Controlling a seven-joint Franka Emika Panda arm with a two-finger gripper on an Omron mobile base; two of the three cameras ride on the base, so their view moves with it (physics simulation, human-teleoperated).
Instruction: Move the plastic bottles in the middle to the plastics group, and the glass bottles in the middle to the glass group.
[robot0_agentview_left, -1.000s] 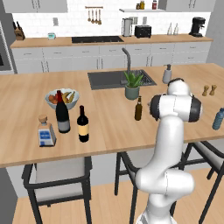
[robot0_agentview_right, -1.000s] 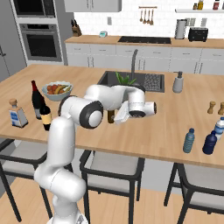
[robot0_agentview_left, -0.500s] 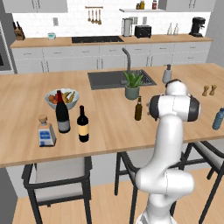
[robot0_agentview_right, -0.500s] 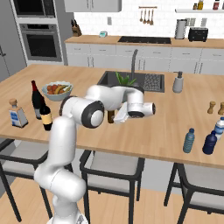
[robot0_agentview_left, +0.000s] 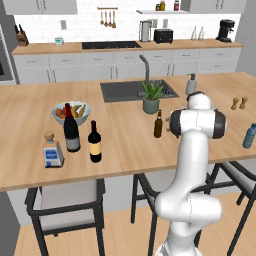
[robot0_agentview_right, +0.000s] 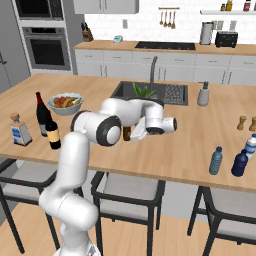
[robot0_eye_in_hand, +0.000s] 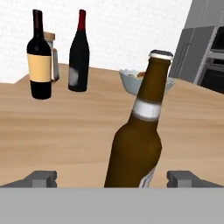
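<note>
A slim brown beer-style glass bottle (robot0_eye_in_hand: 140, 140) stands upright on the island, just ahead of the fingertips (robot0_eye_in_hand: 41, 178) of my open gripper (robot0_eye_in_hand: 111, 179), which do not touch it. The same bottle (robot0_agentview_left: 158, 124) is mid-island, and the arm partly hides the bottle (robot0_agentview_right: 127, 133) from the right, beside the gripper (robot0_agentview_right: 140, 134). A dark wine bottle with a yellowish label (robot0_agentview_left: 94, 142) stands at the left, next to the glass group: a grey-labelled wine bottle (robot0_agentview_left: 71, 129) and a squat corked bottle (robot0_agentview_left: 51, 150). A small blue plastic bottle (robot0_agentview_right: 216, 160) stands far right beside two other plastic bottles (robot0_agentview_right: 239, 162).
A fruit bowl (robot0_agentview_left: 75, 112) sits behind the wine bottles. A potted plant (robot0_agentview_left: 151, 97) stands just behind the brown bottle, by the sink (robot0_agentview_left: 125, 90). A soap dispenser (robot0_agentview_left: 191, 84) and salt and pepper shakers (robot0_agentview_left: 238, 103) are further right. Stools stand under the island's near edge.
</note>
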